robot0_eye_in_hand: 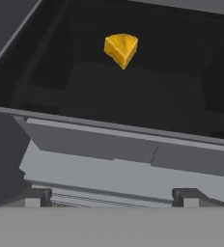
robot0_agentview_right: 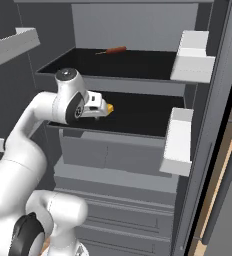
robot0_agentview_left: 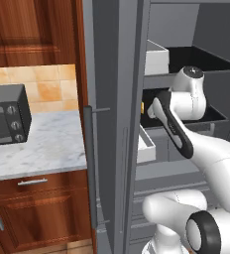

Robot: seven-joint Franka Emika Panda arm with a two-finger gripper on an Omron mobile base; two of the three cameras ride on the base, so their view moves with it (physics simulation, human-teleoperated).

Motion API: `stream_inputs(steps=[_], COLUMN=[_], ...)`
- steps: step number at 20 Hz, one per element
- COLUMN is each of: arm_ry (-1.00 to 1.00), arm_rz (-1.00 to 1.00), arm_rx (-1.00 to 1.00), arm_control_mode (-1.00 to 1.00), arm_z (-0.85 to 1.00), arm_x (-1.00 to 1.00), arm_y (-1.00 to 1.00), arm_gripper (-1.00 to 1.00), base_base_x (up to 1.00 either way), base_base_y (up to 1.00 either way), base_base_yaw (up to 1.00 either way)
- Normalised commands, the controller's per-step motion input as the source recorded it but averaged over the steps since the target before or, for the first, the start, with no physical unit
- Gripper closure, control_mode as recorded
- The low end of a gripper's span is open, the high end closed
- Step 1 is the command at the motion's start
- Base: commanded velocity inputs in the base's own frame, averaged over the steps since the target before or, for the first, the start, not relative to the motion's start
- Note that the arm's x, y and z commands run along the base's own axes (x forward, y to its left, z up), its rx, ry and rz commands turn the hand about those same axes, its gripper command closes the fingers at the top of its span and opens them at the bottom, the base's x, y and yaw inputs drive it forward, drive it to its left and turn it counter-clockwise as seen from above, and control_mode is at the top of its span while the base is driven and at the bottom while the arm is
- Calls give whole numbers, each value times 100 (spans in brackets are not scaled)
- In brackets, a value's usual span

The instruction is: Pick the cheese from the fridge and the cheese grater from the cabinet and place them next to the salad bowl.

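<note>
Closest to you, the white arm (robot0_agentview_right: 23,150) rises from the base and bends forward into the open fridge (robot0_agentview_right: 138,150), its wrist level with the middle dark shelf. In the hand view the claw (robot0_eye_in_hand: 112,195) shows its two dark fingertips (robot0_eye_in_hand: 36,195) spread wide at the bottom corners, with nothing between them; you are holding nothing. Just past the tips lies the grey front lip of that shelf, and beyond it the dark shelf floor. The cheese (robot0_eye_in_hand: 121,49), a small yellow-orange wedge, sits on that floor toward the back, well apart from the claw and a little right of centre in the hand view. In the right base view a sliver of the same cheese (robot0_agentview_right: 109,107) peeks out just past the end of the hand. White door bins (robot0_agentview_right: 178,140) stand at the right side of the fridge. On the shelf above, farther back, lies a thin reddish-brown stick-like item (robot0_agentview_right: 113,50). To your left of the fridge door, in the left base view, a marble counter (robot0_agentview_left: 47,144) carries a black toaster oven (robot0_agentview_left: 7,116) against the tiled wall.
</note>
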Motion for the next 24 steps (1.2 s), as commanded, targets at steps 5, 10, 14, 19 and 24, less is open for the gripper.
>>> stream_inputs(steps=[5, 10, 14, 19, 24], arm_ry=[0, -3, -6, -1, -2], arm_rz=[0, 0, 0, 0, 0], arm_rx=[5, 11, 3, -7, -1], arm_control_mode=[-100, -100, -100, -100, -100], arm_z=[-5, -9, -14, -16, -19], arm_x=[52, 43, 36, 25, 34], arm_y=[0, 0, 0, 0, 0], arm_gripper=[-100, -100, -100, -100, -100], base_base_x=[0, 0, 0, 0, 0], base_base_y=[0, 0, 0, 0, 0], base_base_yaw=[0, 0, 0, 0, 0])
